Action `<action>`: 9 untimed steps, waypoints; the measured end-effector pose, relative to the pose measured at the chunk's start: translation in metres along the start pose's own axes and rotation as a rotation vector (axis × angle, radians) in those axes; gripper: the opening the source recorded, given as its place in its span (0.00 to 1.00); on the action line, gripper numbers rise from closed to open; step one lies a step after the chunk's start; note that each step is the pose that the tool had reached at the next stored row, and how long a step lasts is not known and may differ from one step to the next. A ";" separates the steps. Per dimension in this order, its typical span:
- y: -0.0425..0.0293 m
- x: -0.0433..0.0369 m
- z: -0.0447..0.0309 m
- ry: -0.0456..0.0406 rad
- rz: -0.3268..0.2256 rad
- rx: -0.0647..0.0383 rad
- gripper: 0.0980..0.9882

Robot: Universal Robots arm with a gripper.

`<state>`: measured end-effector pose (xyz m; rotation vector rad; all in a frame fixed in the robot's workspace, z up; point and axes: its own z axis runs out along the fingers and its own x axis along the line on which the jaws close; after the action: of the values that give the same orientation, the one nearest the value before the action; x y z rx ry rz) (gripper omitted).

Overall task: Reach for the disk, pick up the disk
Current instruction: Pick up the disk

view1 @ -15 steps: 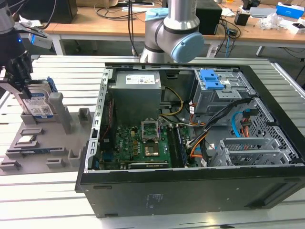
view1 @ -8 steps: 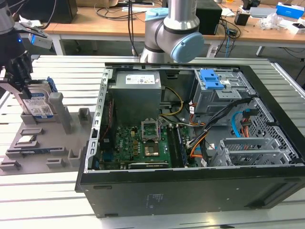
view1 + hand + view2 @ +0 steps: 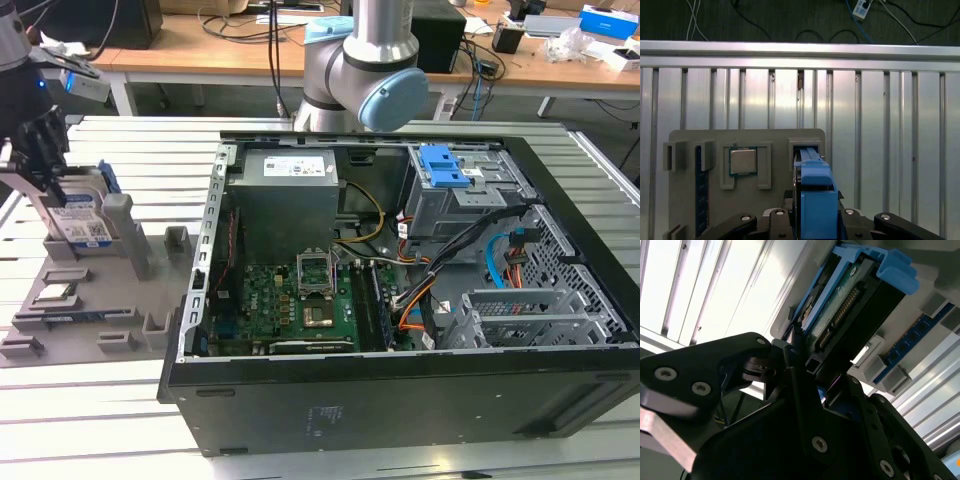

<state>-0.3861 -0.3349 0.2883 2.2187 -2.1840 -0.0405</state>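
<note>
First wrist view: disk (image 3: 815, 192) seen edge-on, its blue bracket running straight away from the camera. Black halves of the gripper (image 3: 812, 225) sit on either side of it, so the disk lies directly between the jaws, not off to one side. Cannot tell whether the jaws are clamped on it or only straddling it; contact faces are hidden.

Second wrist view: connector end and blue bracket are close against the gripper's black links, with one black part lying along the disk's edge.

Far end of the disk goes into a slot of the grey fixture plate (image 3: 695, 137). Judged still seated.

Exterior view: disk stands upright on the fixture, label facing the camera, long axis appears roughly vertical, in line with the gripper above it. Judgement: any lift would have to run along that axis, out of the slot.

Beside the slot, apart from the disk: processor chip (image 3: 742, 161) in its own square recess. Fixture rests on the slatted aluminium table (image 3: 880, 125).

Farther off, toward the exterior view's right: open computer case (image 3: 400, 400), well apart from the gripper, blue latch (image 3: 445, 165) on its drive cage. Benches (image 3: 220, 50) with cables behind.
</note>
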 end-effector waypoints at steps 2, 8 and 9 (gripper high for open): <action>0.0000 0.0000 -0.0022 0.0000 0.000 0.000 0.30; 0.0004 -0.0002 -0.0132 0.0001 0.000 0.000 0.30; 0.0005 -0.0002 -0.0144 0.0001 0.000 0.000 0.30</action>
<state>-0.3861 -0.3346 0.3027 2.2186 -2.1840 -0.0405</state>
